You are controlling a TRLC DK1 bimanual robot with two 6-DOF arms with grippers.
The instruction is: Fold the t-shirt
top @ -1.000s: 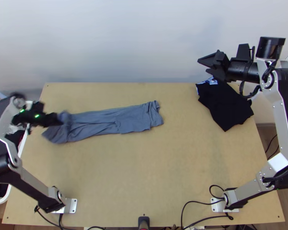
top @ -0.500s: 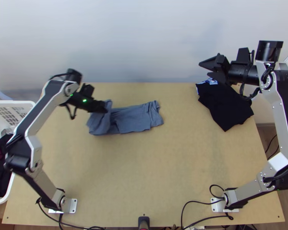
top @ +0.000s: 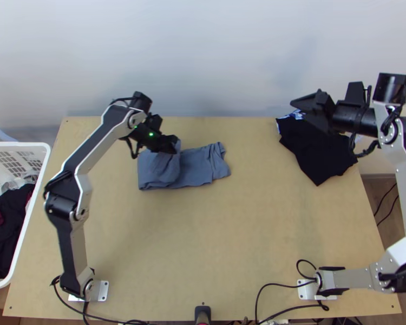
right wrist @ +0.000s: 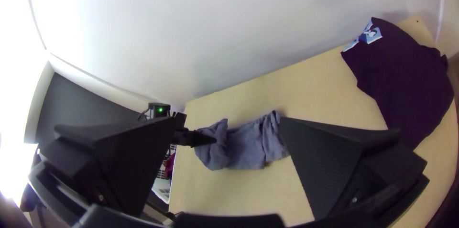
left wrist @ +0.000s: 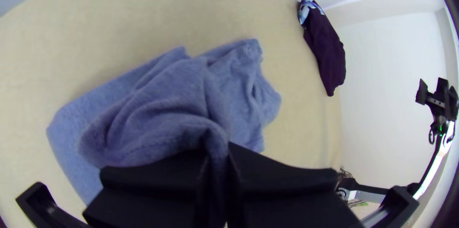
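Observation:
The blue-grey t-shirt (top: 197,167) lies in a narrow strip on the table, its left part doubled back over itself. My left gripper (top: 173,145) is over the upper edge of that doubled part. In the left wrist view the left gripper (left wrist: 217,161) is shut on a bunched ridge of the t-shirt (left wrist: 158,113). My right gripper (top: 306,105) hovers at the back right, above a black garment. Seen from its own wrist, the right gripper (right wrist: 227,132) stands open, with nothing between its wide-apart fingers.
The black garment (top: 319,146) with a blue-white patterned edge lies at the table's back right. A white basket (top: 32,216) of dark and red clothes stands at the left. Wooden table (top: 214,244) surface lies in front of the t-shirt.
My left gripper has moved right, carrying the t-shirt's left end with it and shortening the strip. The right gripper has shifted slightly right and toward the table's near side.

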